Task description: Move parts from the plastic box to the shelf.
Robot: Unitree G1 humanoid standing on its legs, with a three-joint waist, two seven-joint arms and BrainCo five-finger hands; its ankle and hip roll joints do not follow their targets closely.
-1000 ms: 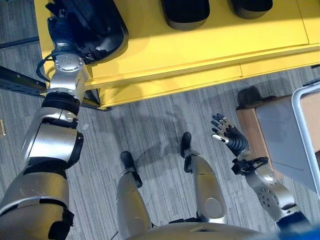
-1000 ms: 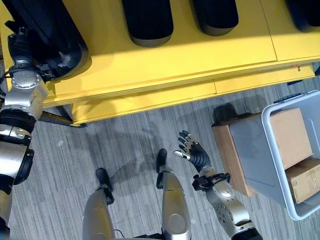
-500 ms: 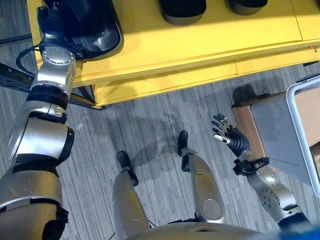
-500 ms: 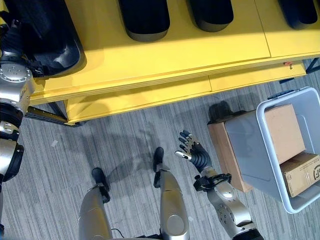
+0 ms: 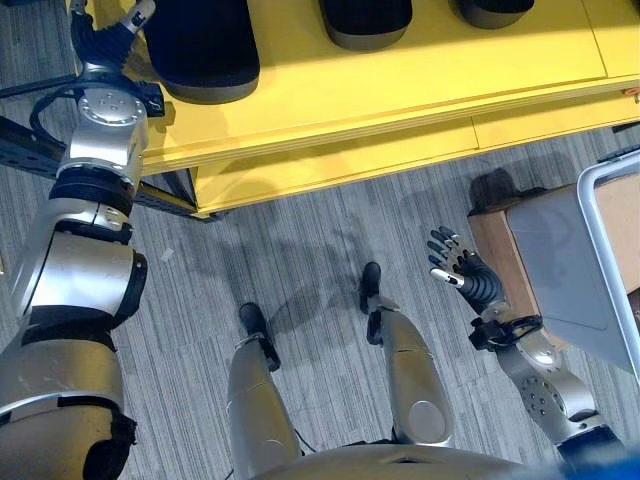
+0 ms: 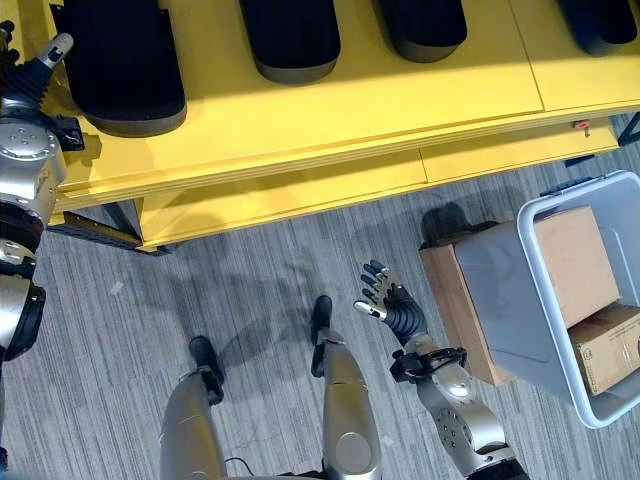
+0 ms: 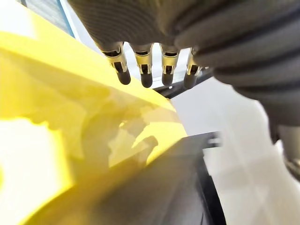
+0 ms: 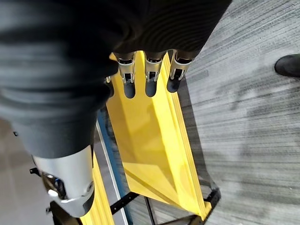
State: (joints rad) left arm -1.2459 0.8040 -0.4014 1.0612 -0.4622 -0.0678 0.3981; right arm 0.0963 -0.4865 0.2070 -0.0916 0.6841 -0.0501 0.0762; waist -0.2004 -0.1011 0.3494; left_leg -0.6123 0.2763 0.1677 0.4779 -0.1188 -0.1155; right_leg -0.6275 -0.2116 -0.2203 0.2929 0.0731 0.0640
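Yellow shelf point(image 6: 330, 120) holds part point(image 6: 122, 65) beside left hand point(image 6: 38, 68).

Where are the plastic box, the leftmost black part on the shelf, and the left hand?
plastic box point(image 6: 548, 310): right eye view, its near wall.
leftmost black part point(image 6: 125, 65): right eye view, its top face.
left hand point(image 5: 112, 30): left eye view, its back.

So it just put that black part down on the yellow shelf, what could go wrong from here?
The leftmost black part lies near the yellow shelf front edge, and the open left hand sits right beside it; pulling back carelessly could nudge it off. Reaching next for the plastic box, the right hand might bump its near wall.
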